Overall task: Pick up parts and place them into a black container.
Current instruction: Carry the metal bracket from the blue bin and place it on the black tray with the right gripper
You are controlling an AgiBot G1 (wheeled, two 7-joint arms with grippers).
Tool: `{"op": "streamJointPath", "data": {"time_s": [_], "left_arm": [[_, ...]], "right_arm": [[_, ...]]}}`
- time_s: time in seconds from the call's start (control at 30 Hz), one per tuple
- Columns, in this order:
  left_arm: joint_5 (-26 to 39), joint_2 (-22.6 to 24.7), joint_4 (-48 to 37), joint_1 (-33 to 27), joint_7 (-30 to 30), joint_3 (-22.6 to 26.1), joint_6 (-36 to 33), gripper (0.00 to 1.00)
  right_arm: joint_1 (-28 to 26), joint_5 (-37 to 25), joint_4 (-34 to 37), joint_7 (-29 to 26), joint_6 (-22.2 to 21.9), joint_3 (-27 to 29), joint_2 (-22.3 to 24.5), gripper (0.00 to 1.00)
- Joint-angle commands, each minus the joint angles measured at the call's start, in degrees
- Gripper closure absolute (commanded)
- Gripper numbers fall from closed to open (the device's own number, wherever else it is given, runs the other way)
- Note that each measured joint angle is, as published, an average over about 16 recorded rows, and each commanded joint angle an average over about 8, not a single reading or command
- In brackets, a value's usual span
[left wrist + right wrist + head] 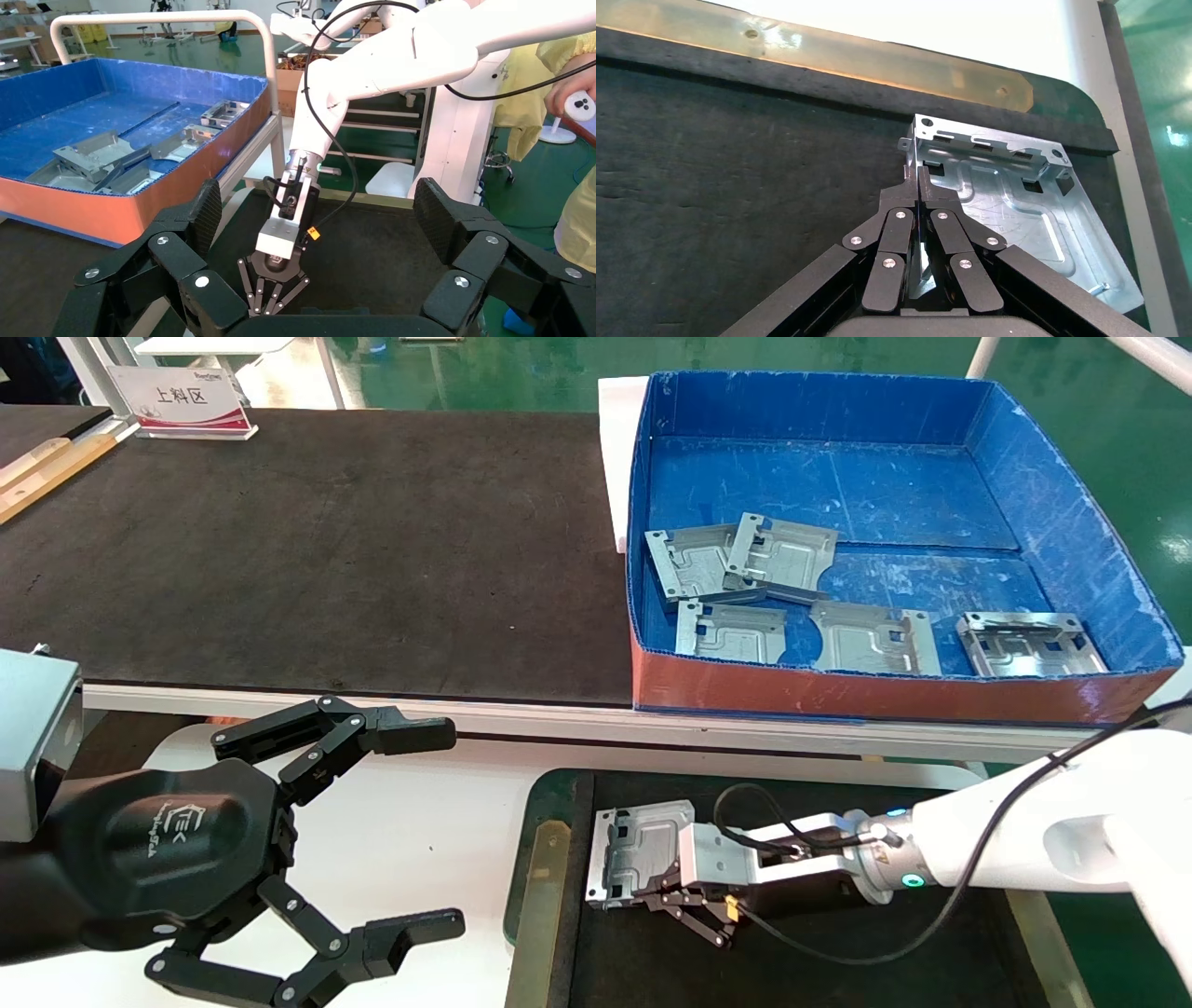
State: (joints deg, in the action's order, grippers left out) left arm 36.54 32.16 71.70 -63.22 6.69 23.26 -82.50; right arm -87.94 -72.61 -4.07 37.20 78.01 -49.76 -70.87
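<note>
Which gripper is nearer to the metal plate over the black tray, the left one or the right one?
The right. The right gripper is shut on the metal plate over the black tray. The left gripper hangs open, apart from it, beyond the tray's left rim.

blue box (1071, 514), black table (326, 551), sign (182, 400)

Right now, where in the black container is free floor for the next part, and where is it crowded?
The black container has bare floor to the robot's right of the part that the right claw grips, under that arm. Its left end, beside the brass rail, is taken. The left claw hangs open outside the tray.
</note>
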Motion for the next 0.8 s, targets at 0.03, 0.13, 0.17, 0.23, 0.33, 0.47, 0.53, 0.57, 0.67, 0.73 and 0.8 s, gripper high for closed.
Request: {"op": "streamJointPath", "data": {"time_s": [0.03,0.13,0.17,0.23,0.33,0.47,0.53,0.57,0.67,0.73,0.8], "left_arm": [[0.0,0.0,0.0,0.0,0.0,0.0,0.0,0.0],[0.0,0.0,0.0,0.0,0.0,0.0,0.0,0.0],[0.0,0.0,0.0,0.0,0.0,0.0,0.0,0.0],[0.0,0.0,0.0,0.0,0.0,0.0,0.0,0.0],[0.0,0.0,0.0,0.0,0.0,0.0,0.0,0.0],[0.0,0.0,0.0,0.0,0.0,0.0,0.0,0.0],[0.0,0.0,0.0,0.0,0.0,0.0,0.0,0.0],[0.0,0.0,0.0,0.0,0.0,0.0,0.0,0.0],[0.0,0.0,0.0,0.0,0.0,0.0,0.0,0.0],[0.0,0.0,0.0,0.0,0.0,0.0,0.0,0.0],[0.0,0.0,0.0,0.0,0.0,0.0,0.0,0.0]], "right_arm": [[-0.1,0.0,0.6,0.5,-0.4,0.0,-0.3,1.0],[-0.3,0.1,1.3,0.9,-0.8,0.1,-0.6,1.0],[-0.4,0.1,1.5,1.1,-0.9,0.1,-0.8,1.0],[-0.4,0.1,1.8,1.3,-1.2,0.1,-1.0,1.0],[-0.5,0.1,2.2,1.7,-1.7,0.1,-1.2,1.0],[-0.5,0.1,2.7,2.1,-2.4,0.1,-1.5,1.0],[-0.6,0.2,3.0,2.2,-2.7,0.2,-1.7,0.98],[-0.6,0.2,3.1,2.2,-2.8,0.2,-1.8,0.93],[-0.6,0.1,3.3,2.2,-3.1,0.2,-1.9,0.81],[-0.6,0.1,3.5,2.2,-3.4,0.1,-2.0,0.69],[-0.7,0.0,3.6,2.2,-3.7,0.1,-2.1,0.47]]}}
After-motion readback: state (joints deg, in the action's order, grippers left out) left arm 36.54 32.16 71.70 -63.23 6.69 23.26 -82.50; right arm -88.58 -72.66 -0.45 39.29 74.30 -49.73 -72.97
